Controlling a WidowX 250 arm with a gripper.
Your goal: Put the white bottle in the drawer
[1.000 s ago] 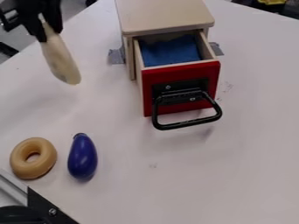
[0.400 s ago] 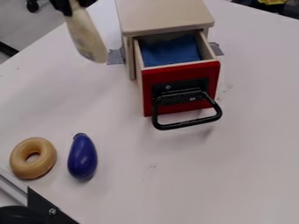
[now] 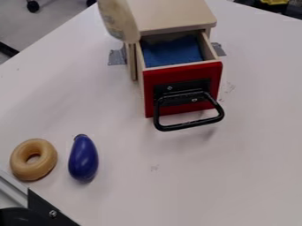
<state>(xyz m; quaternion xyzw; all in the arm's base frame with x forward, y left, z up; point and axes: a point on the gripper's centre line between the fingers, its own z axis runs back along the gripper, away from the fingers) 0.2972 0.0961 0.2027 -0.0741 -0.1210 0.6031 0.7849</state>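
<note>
The white bottle [image 3: 119, 20], cream-coloured and tilted, hangs at the top edge of the camera view. Its lower end is in front of the left top edge of the wooden cabinet [image 3: 171, 15], up and to the left of the drawer opening. The drawer [image 3: 183, 73] is pulled out, with a red front, a black handle and a blue cloth [image 3: 173, 51] inside. The bottle's upper end is cut off by the view's edge.
At the lower left lie a tan ring [image 3: 20, 166] and a blue eggplant-shaped toy [image 3: 83, 158]. A metal rail with a black bracket [image 3: 47, 210] crosses the bottom left corner. Grey tape [image 3: 117, 56] holds the cabinet's side.
The bottle has moved right and up, from the upper left to the cabinet's left edge. The gripper, which held it at the upper left, has gone out past the top edge.
</note>
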